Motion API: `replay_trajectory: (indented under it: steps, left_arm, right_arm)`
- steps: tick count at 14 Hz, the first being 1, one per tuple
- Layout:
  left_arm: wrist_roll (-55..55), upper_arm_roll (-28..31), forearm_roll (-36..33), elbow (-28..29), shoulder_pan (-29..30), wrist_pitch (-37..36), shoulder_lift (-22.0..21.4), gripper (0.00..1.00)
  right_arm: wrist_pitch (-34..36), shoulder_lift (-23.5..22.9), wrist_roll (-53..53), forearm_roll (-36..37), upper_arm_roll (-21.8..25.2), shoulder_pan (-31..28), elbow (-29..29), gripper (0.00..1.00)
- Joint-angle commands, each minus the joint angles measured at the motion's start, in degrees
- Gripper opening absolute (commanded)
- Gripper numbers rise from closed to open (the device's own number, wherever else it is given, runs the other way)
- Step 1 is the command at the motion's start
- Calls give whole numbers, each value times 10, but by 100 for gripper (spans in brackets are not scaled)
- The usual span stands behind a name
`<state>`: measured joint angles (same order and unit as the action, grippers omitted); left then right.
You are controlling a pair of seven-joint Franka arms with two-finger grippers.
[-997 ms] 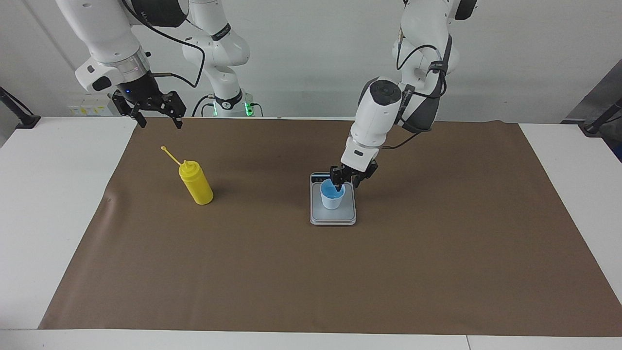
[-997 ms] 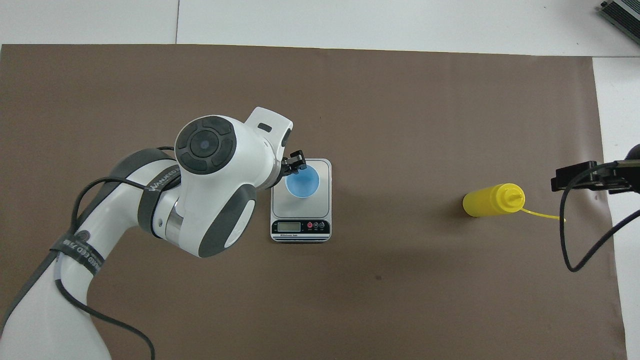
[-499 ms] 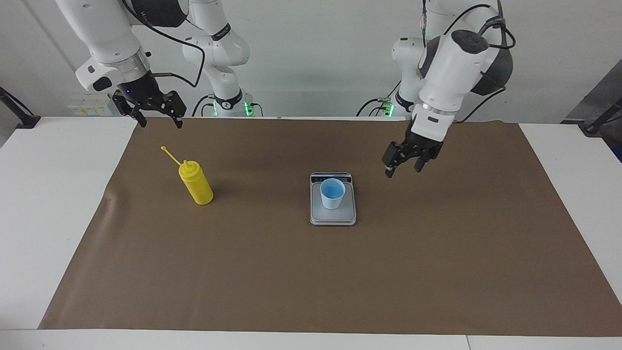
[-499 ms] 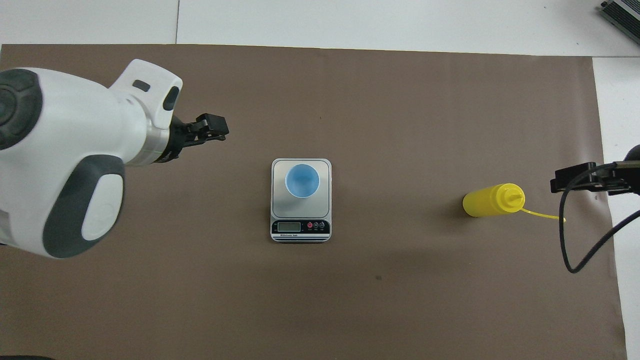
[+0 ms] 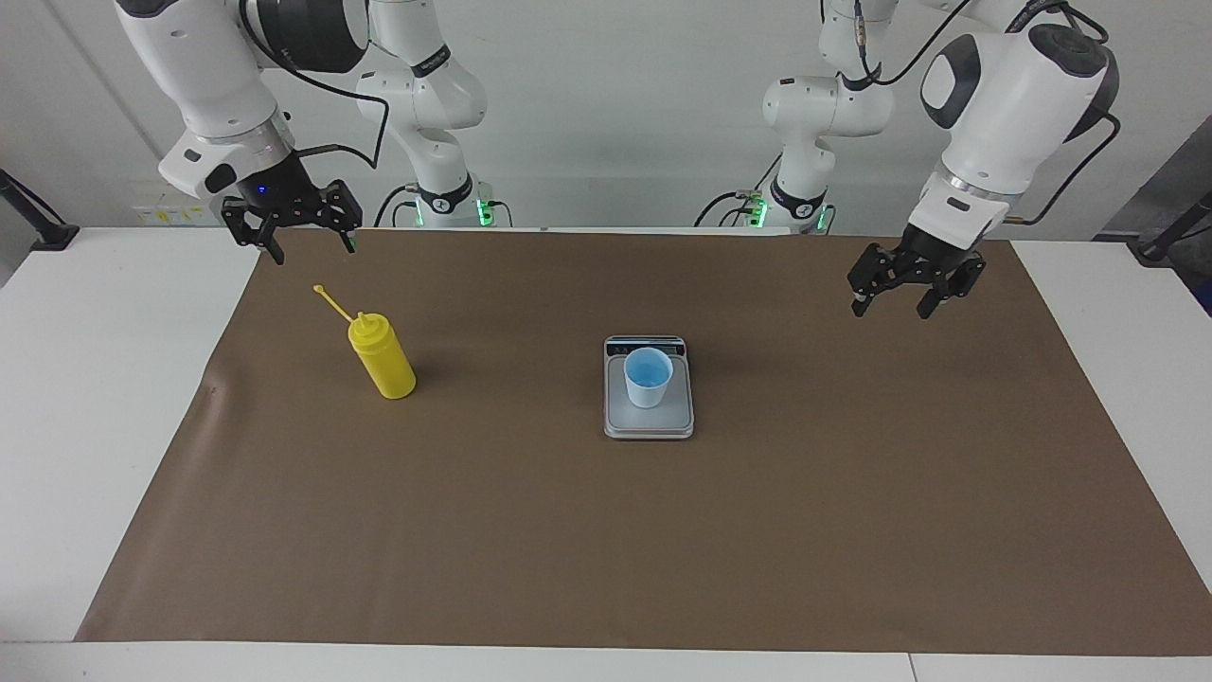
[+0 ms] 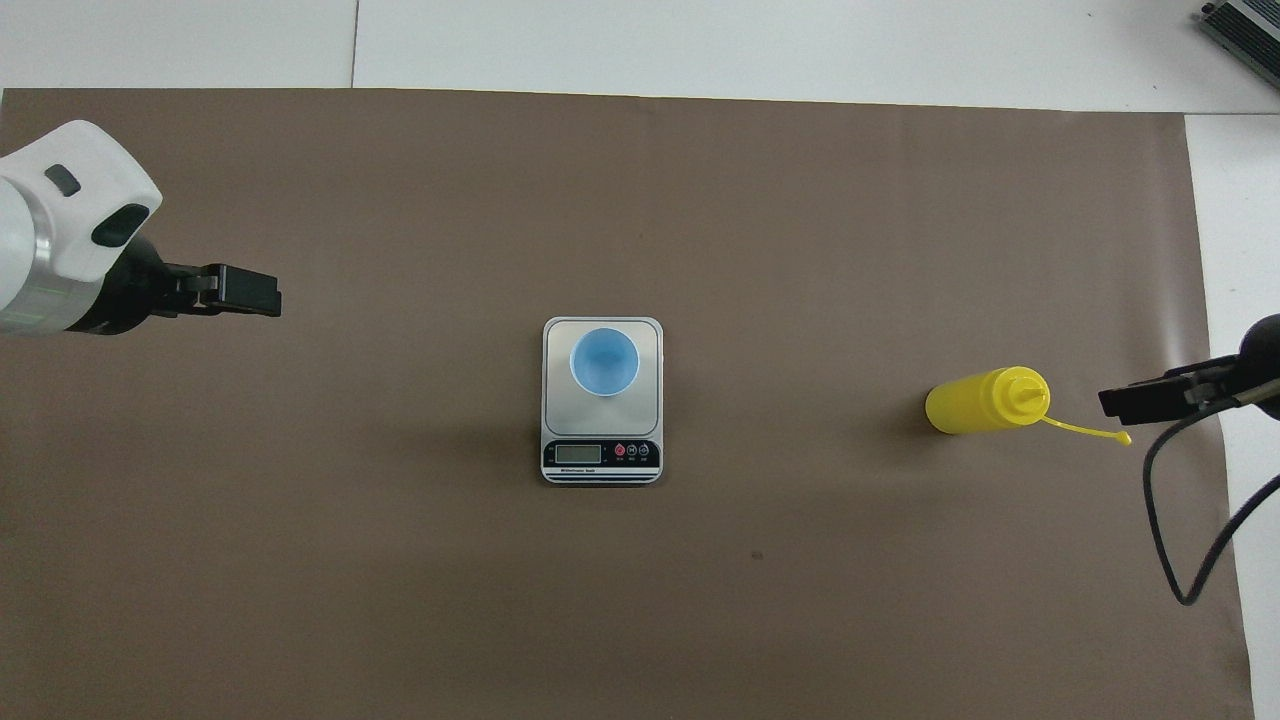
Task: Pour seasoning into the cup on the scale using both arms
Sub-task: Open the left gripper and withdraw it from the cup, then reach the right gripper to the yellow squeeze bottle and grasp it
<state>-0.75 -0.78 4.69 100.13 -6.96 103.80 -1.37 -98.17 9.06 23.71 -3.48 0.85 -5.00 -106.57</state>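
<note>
Cup [image 5: 649, 376] stands on the scale [image 5: 649, 420], seasoning bottle [image 5: 382, 356] upright toward the right arm's end; left gripper [image 5: 891, 301] and right gripper [image 5: 310, 242] hang empty, jaws wide.

The left gripper [image 5: 890, 305] is hanging in the air over the brown mat [image 5: 606, 530], at the left arm's end of it, fingers spread and empty. The right gripper [image 5: 311, 248] is hanging over the mat's edge at the right arm's end, fingers likewise spread, pointing down, gripping nothing. Both arms are bending down from above.
</note>
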Motion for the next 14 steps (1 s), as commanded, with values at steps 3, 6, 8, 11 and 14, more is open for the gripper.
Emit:
replay_trajectory:
  steps: [3,6,8,11,14]
  left_arm:
    - [58,-6,-43,-35,17,-72,3,100]
    - [112,-5,-47,14,24,-60,-19,100]
    - [112,-5,-47,9,26,-59,-21,100]
    - [102,-5,-47,9,23,-56,-27,100]
    - [66,-4,-43,-20,33,-75,-18,100]
  right_arm:
    - [-98,61,258,-82,3,-63,-119,100]
    - [-106,76,395,-147,24,-89,-158,100]
    - [-109,76,479,-159,56,-90,-180,100]
    - [-136,75,565,-190,86,-97,-219,100]
    - [-162,58,677,-278,91,-131,-262,100]
